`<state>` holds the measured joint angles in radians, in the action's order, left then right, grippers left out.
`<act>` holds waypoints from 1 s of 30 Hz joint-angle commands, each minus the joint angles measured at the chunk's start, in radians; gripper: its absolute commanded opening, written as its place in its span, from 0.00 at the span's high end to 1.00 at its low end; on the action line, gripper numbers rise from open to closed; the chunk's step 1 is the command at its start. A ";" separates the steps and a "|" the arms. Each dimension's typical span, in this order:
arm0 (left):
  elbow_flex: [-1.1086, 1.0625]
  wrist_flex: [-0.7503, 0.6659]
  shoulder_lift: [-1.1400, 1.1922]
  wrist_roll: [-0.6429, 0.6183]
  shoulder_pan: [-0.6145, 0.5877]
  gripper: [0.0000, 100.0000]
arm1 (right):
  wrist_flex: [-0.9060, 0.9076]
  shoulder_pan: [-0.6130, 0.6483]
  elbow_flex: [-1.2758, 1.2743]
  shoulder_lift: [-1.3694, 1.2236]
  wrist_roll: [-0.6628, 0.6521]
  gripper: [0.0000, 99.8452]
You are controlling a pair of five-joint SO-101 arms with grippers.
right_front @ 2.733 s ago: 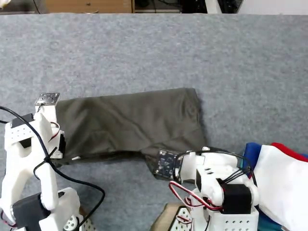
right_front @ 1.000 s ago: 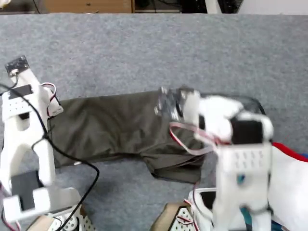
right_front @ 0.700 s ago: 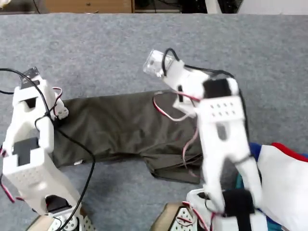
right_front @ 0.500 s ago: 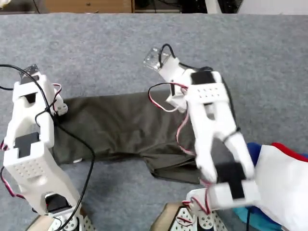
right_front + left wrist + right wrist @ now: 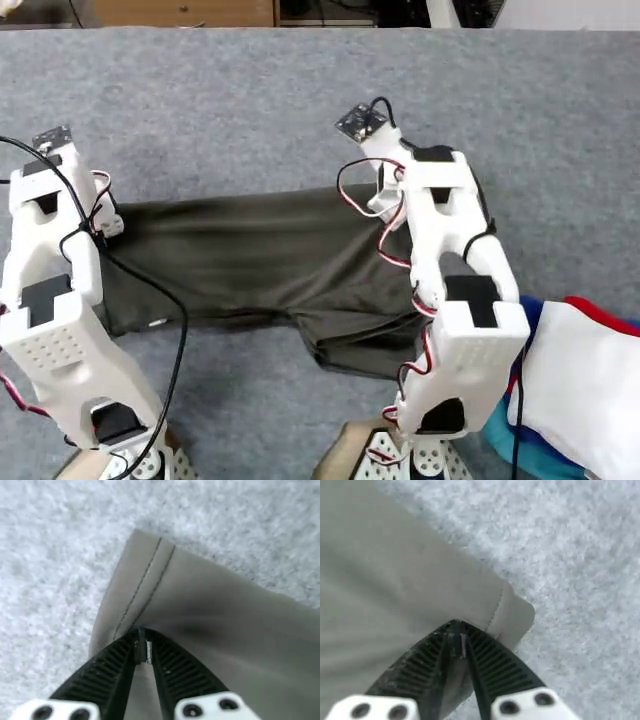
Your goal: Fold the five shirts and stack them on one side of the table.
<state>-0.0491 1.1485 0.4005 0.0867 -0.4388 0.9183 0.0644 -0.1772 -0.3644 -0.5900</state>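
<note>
Olive shirt [image 5: 260,262] laid on grey surface [image 5: 250,100]: hemmed corner clamped between closed left fingers [image 5: 140,649], opposite corner clamped between closed right fingers [image 5: 456,641]; stitching [image 5: 145,580] seen just beyond left fingertips

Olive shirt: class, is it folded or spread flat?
Partly folded: the olive shirt lies as a long band, with a doubled layer along its near edge.
</note>
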 commanded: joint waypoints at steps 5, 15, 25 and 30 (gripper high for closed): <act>0.164 0.089 -0.015 0.018 0.025 0.98 | 0.081 0.025 0.042 0.134 -0.069 0.99; 0.473 0.394 -0.016 0.029 0.215 0.98 | 0.333 0.021 0.033 0.552 -0.117 0.99; 0.149 0.402 -0.372 0.118 0.230 0.98 | 0.466 0.097 -0.407 0.990 -0.414 0.99; -0.315 0.150 -0.696 0.130 0.181 0.98 | 0.516 0.185 -0.639 1.188 -0.499 0.99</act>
<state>-0.1074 1.4431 -0.0967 0.2064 -0.2194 1.4139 0.2056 -0.7219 0.7142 -1.0457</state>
